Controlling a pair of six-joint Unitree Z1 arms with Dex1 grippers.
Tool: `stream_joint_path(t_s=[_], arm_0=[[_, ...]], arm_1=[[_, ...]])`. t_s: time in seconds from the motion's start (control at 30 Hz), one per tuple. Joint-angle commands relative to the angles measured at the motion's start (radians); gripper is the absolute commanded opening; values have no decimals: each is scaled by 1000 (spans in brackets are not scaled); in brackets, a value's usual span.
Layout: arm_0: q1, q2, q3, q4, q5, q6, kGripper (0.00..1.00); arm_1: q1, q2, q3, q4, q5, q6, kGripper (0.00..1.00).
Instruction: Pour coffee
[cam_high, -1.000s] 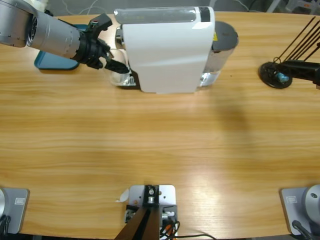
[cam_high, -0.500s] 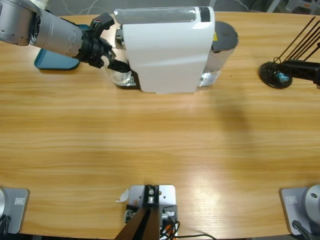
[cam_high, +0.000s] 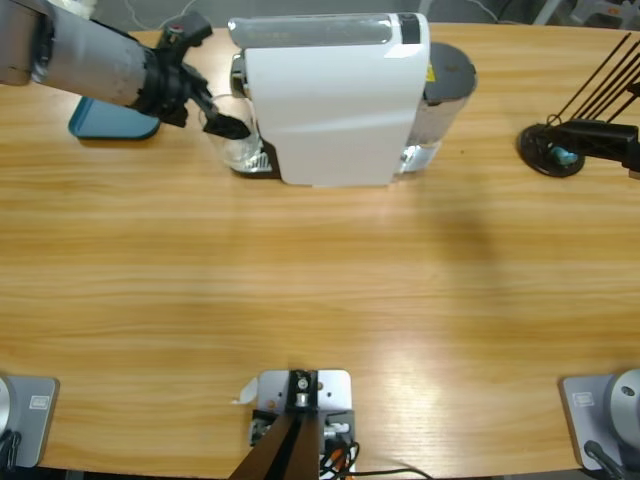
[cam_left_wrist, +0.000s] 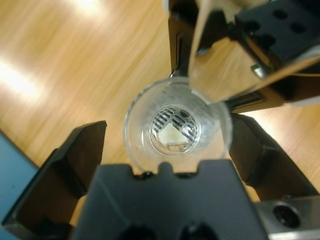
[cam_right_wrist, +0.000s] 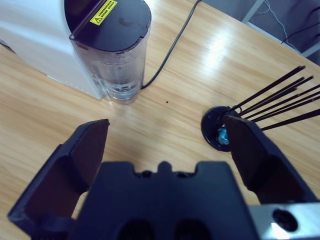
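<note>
The left tool (cam_left_wrist: 167, 150) is gaping wide around the clear glass (cam_left_wrist: 176, 127), jaws not touching it, under the white coffee machine (cam_high: 335, 100); I'm seeing no coffee in it. Closing off-centre could be knocking it over. The right tool (cam_right_wrist: 167, 150) is hanging open over the wooden table (cam_high: 320, 290).

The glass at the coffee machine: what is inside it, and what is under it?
Inside the glass, only a thin pale patch shows at the bottom. Under it, a slotted grid shows through; its remainder is hidden.
</note>
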Motion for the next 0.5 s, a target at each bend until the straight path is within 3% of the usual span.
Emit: stream_joint_path(t_s=[0.03,0.17,0.3,0.37,0.4,0.47,0.5], arm_0=[[-63,-155,38,103,7,16,996],[-76,-309,72,163,12,-48,996],[76,-446,204,161,12,-165,984],[88,-472,258,157,26,-170,983],[88,-477,267,151,37,-185,983],[87,-453,278,149,47,-211,980],[84,-440,292,146,46,-220,977]], arm_1=[[-16,44,40,-17,41,-9,1000],[-14,50,35,-10,49,-11,1000],[-14,86,-26,56,84,-23,1000],[-14,104,-59,86,86,-26,993],[-15,111,-71,91,86,-38,921],[-16,134,-92,94,74,-79,588],[-16,147,-104,95,63,-102,372]])
